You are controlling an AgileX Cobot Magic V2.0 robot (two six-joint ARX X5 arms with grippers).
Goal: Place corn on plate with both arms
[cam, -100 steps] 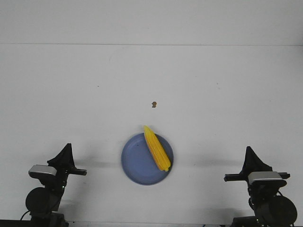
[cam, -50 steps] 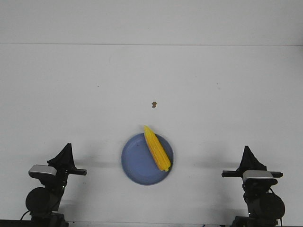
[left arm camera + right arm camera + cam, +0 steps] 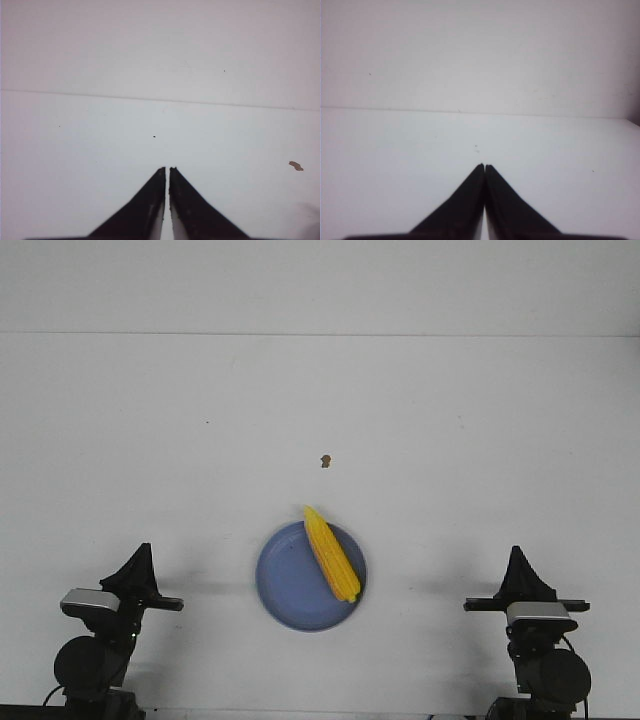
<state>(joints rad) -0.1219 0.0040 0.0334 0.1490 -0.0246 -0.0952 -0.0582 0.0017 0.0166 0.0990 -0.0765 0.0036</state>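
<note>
The yellow corn (image 3: 331,553) lies on the right half of the blue plate (image 3: 285,585), its pointed tip over the far rim. My left gripper (image 3: 139,558) sits near the table's front left, well away from the plate, shut with nothing held (image 3: 167,169). My right gripper (image 3: 519,559) rests at the front right, likewise apart from the plate and shut on nothing (image 3: 484,165). Neither wrist view shows the corn, and only the left one shows a bit of the plate's edge.
A small brown speck (image 3: 325,460) lies on the white table beyond the plate, also seen as the brown speck (image 3: 295,165) in the left wrist view. The table's far edge (image 3: 320,335) meets a white wall.
The right arm has shifted slightly to the left. The corn, the plate and the left arm have stayed where they were.
</note>
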